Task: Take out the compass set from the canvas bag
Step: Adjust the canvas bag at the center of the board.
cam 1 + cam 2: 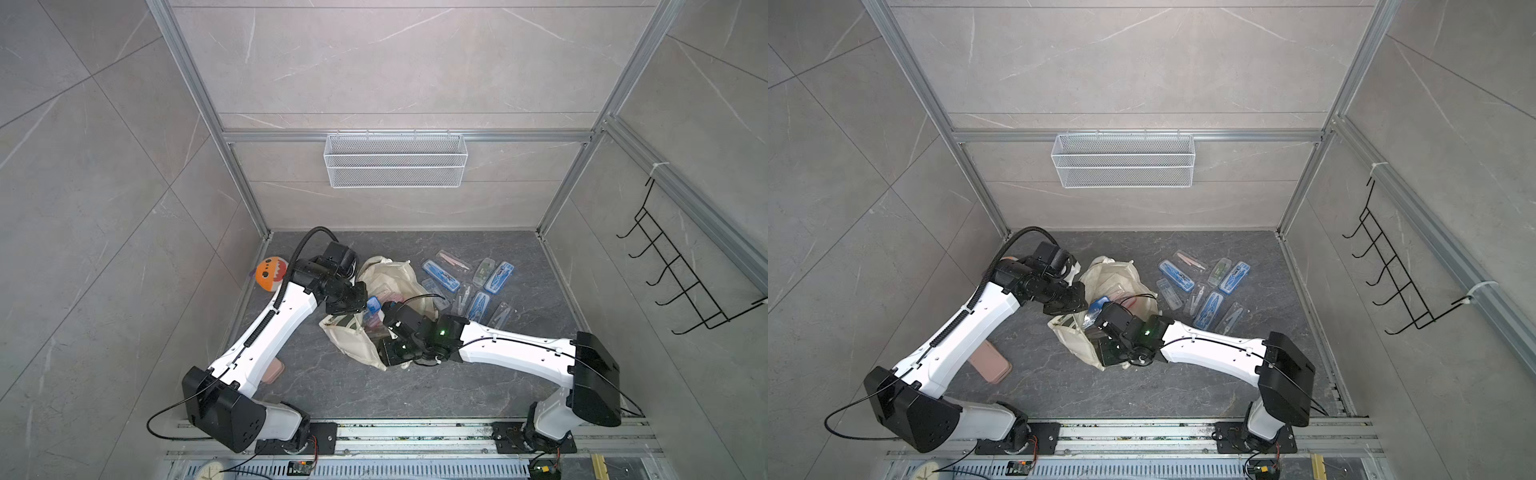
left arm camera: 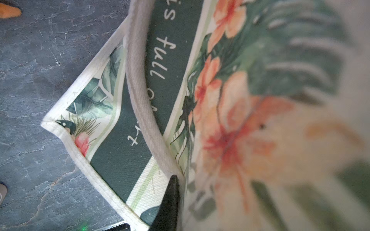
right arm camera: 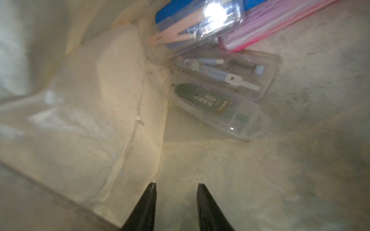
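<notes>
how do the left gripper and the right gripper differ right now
The left gripper is shut, pinching the canvas bag at its printed outer side beside a handle. The right gripper is open and holds nothing. The left gripper works from outside the bag, while the right gripper is inside it, pointing towards the clear compass cases. Both are at the same bag.

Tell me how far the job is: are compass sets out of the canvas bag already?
Done: several compass sets lie on the table beside the canvas bag. In hand: left gripper holds the bag's cloth; right gripper is inside, open, empty. Left: at least four cases inside.
</notes>
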Controlling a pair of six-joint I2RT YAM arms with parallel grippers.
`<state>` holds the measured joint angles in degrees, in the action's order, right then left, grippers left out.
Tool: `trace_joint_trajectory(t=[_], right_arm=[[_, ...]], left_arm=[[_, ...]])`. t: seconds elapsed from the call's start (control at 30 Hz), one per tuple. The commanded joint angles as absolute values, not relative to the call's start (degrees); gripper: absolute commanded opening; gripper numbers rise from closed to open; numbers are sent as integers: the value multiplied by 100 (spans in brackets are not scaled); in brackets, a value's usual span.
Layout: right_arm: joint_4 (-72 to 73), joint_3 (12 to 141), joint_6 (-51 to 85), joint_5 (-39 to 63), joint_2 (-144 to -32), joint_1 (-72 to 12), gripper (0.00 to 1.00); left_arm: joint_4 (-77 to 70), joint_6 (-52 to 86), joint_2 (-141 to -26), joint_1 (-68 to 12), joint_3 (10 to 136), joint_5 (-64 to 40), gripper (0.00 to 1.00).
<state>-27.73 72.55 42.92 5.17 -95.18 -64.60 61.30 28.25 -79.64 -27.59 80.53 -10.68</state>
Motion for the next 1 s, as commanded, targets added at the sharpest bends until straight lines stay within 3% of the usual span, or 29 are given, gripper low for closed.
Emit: trace_joint_trajectory(t=[0.0, 0.1, 0.27, 0.57, 0.97], right_arm=[[-2558, 7564, 4436, 488, -9756, -6552, 37], [-2671, 7649, 4637, 235, -9840, -6546, 40], [-3194, 7763, 5627, -626, -9831, -6357, 57], [-3269, 8058, 6856, -1225, -10299, -6094, 67], [-2175, 8082, 7594, -950, -10948, -5865, 75]], left_arm=[[5958, 2852, -7859, -2735, 8244, -1208, 0], [5958, 2836, -7815, -2748, 8215, -1284, 0], [5854, 2798, -7511, -2746, 7919, -1405, 0], [5676, 2791, -7164, -2784, 7434, -1616, 0], [5546, 2749, -7234, -2813, 7299, -1706, 0]])
